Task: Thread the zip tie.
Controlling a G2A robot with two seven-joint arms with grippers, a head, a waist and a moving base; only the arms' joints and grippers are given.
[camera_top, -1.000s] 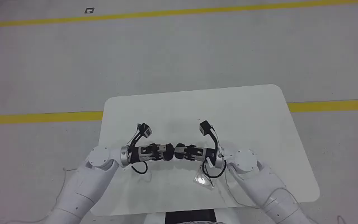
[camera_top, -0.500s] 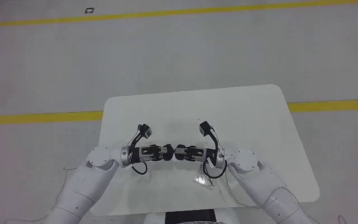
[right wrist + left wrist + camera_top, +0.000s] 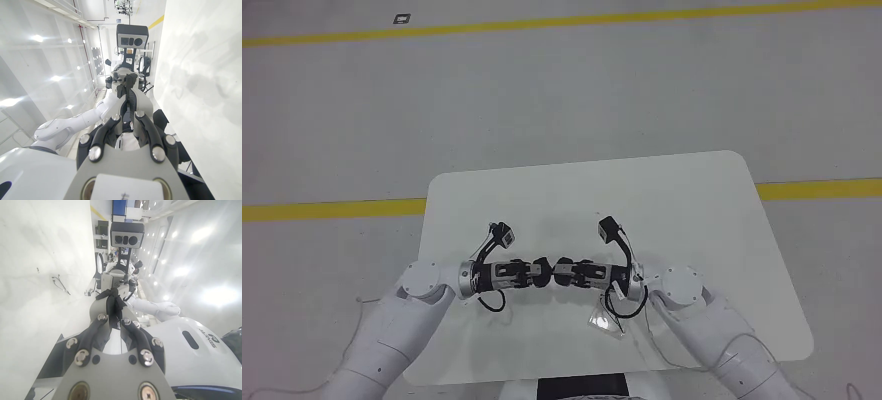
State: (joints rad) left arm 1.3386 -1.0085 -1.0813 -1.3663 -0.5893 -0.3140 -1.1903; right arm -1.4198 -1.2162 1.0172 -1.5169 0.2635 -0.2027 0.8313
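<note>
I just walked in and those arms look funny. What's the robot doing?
The robot is working on threading a zip tie. Its left pincer and right pincer meet tip to tip over the white table, close to the robot's own edge, and both are closed. The zip tie itself is too thin to make out between them. A small clear bag lies on the table next to the right arm.

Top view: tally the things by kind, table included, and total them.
Hands: 2 (left hand, right hand)
Clear bag: 1
Table: 1
Total: 4
</note>
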